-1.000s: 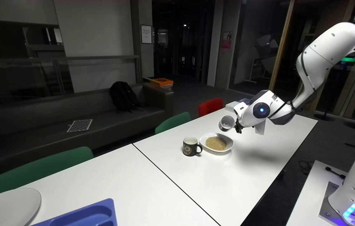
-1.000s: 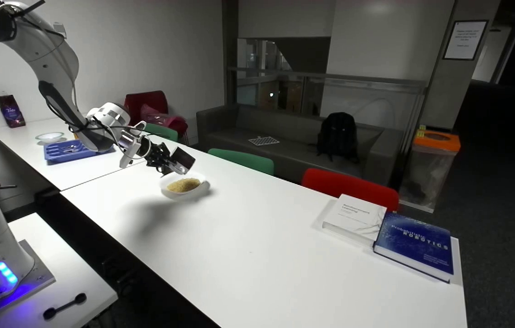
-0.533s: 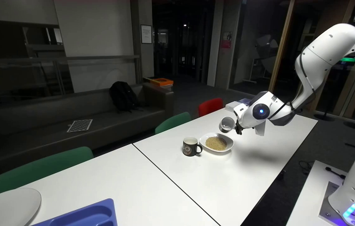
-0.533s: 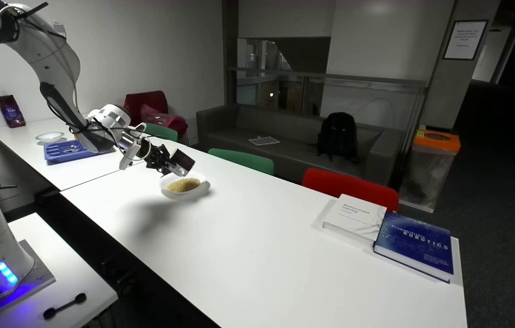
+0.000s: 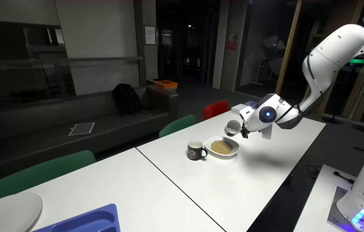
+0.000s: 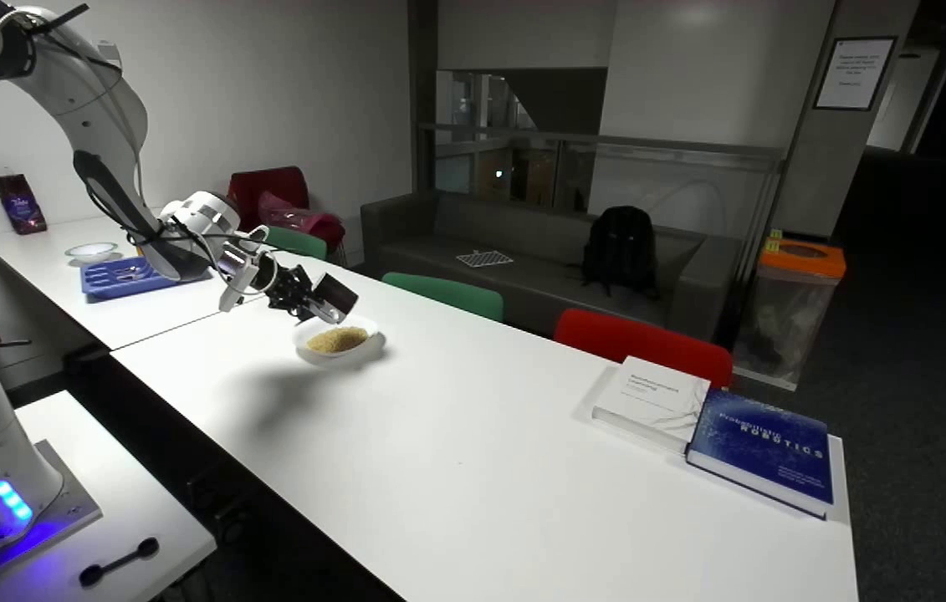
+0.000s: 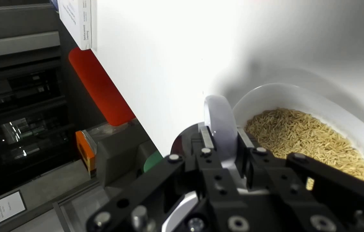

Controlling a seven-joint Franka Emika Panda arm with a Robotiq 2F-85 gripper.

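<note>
White-shelled along the whole visible arm (image 5: 325, 59), arched high at the right edge in an exterior view, with a lit base (image 5: 362, 206) on a separate stand (image 5: 322, 193) below. Slopes inward from that arch, drops more steeply, then kinks at the wrist (image 5: 267, 114) to lie low and not far from level above the white table (image 5: 217, 183). Casts a soft shadow (image 5: 267, 158) there in both exterior views.

Ends in a black gripper (image 7: 224, 135), closed firmly on the pale handle (image 7: 222, 119) of a dark mug (image 5: 232, 128). Leaves only the thickness of that handle between the metal-faced pads (image 7: 206, 137), pressed against either side of it in the wrist view. Holds the mug clear of the table, tipped far over onto its side, with mouth and light inside turned toward the camera in an exterior view. Shows bright marks within, too small to make out.

Hangs close above the rim of a white oval bowl (image 7: 284, 96), too near in these views to judge the gap. Down in the bowl, tan rice-like grains (image 7: 310, 138), shaded on the side nearest the gripper. Just beside the bowl, upright on the table and with handle toward it, a patterned mug (image 5: 194, 150).
</note>
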